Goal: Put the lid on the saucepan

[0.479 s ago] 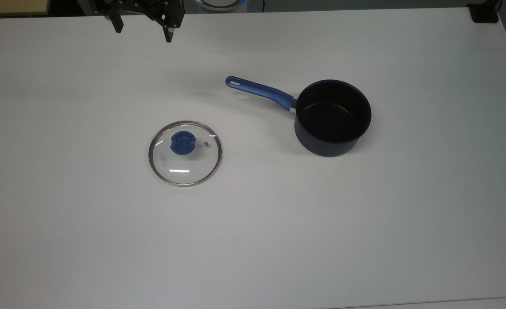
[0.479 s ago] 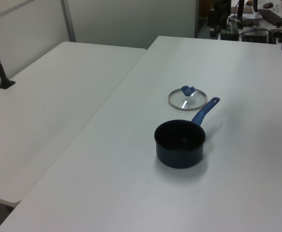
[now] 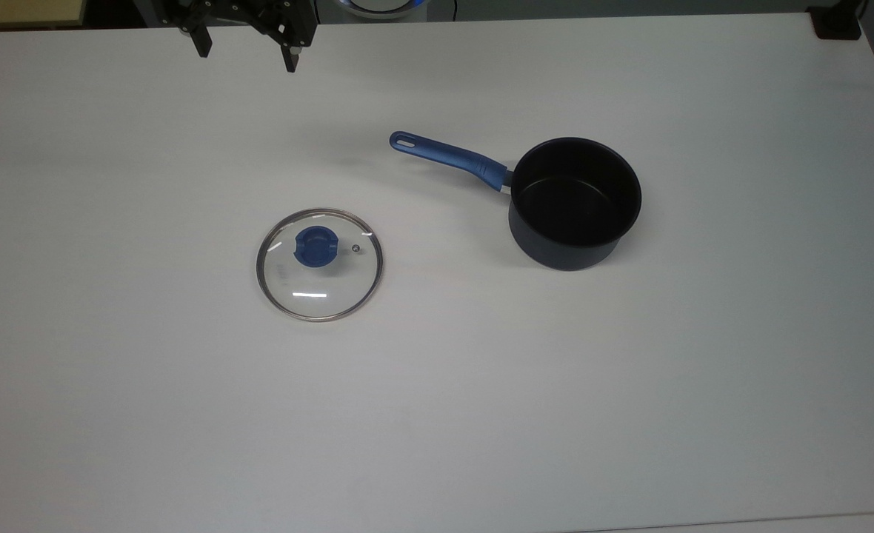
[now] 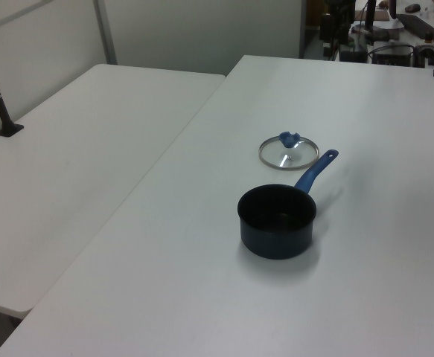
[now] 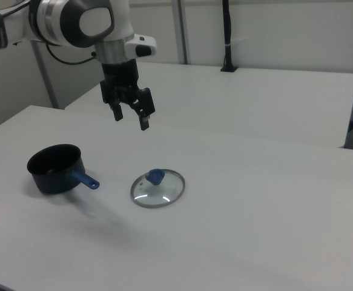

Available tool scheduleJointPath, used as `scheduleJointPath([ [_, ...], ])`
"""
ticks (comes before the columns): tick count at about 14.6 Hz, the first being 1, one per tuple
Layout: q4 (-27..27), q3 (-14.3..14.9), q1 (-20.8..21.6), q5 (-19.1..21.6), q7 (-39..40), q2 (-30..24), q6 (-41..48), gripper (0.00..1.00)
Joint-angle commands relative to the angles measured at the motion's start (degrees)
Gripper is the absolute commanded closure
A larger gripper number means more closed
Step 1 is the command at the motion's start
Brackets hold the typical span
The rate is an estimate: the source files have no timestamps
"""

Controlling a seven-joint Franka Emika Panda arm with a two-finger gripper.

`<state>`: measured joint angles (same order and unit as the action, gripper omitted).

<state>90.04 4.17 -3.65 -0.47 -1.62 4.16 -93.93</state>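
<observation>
The glass lid (image 3: 320,264) (image 4: 289,152) (image 5: 158,188) lies flat on the white table, blue knob up, left of centre in the top view. The dark saucepan (image 3: 575,202) (image 4: 277,221) (image 5: 54,168) stands upright and uncovered to the top view's right of the lid, its blue handle (image 3: 449,157) pointing toward the lid side. My gripper (image 3: 246,52) (image 5: 131,117) hangs open high above the table, at the top view's upper left, well apart from the lid and the pan, with nothing between its fingers.
The white table (image 3: 437,414) is wide and bare around the two objects. A second white table (image 4: 75,163) adjoins it on the left view's left. A black post (image 5: 227,36) stands on the far table in the right view.
</observation>
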Motion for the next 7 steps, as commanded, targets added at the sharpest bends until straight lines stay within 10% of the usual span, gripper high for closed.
scheduleJointPath([
  [1, 0.1, -0.3, -0.4, 0.8, 1.2, 0.1, -0.6, 0.00],
  [7, -1.7, -0.3, 0.4, 0.7, 3.5, 11.2, -6.3, 0.00],
])
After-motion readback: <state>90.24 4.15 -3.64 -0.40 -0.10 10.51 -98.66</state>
